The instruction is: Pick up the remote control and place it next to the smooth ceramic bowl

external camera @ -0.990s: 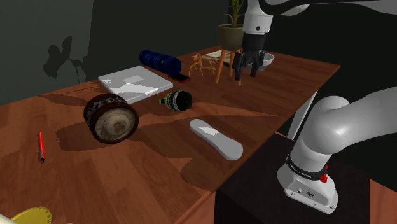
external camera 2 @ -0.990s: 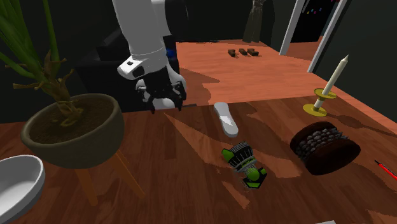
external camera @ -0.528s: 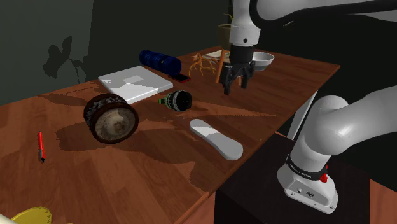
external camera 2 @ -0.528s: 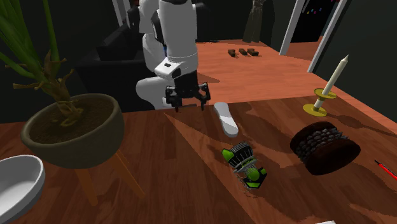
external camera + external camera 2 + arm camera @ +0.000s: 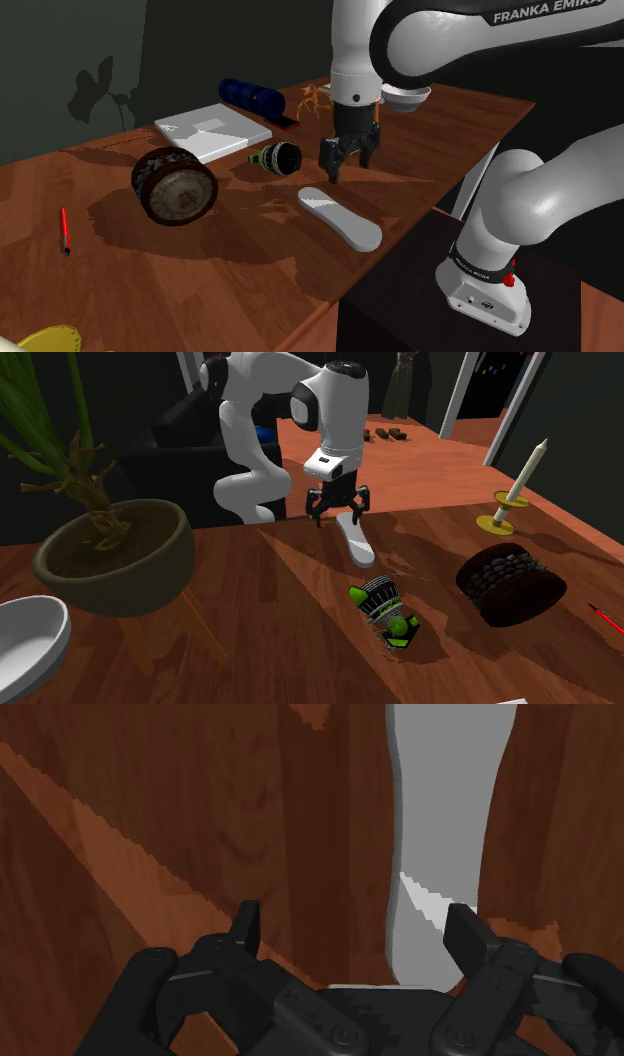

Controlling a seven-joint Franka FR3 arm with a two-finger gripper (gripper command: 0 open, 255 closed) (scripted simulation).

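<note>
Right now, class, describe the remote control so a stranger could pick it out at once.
Start at the brown wooden table, at its edge nearest the robot's stand. Near the open black gripper lies the remote control: a flat, plain grey, elongated slab, unlike the round dark wheel.

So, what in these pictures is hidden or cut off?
- Wrist view: the grey remote control runs past the picture's edge at its far end; the gripper hides its near end.
- Shoulder view: the arm hides part of the white bowl.
- Second exterior view: the left edge cuts that bowl off.
- Shoulder view: the bottom edge cuts a yellow thing; what it is cannot be told.
</note>
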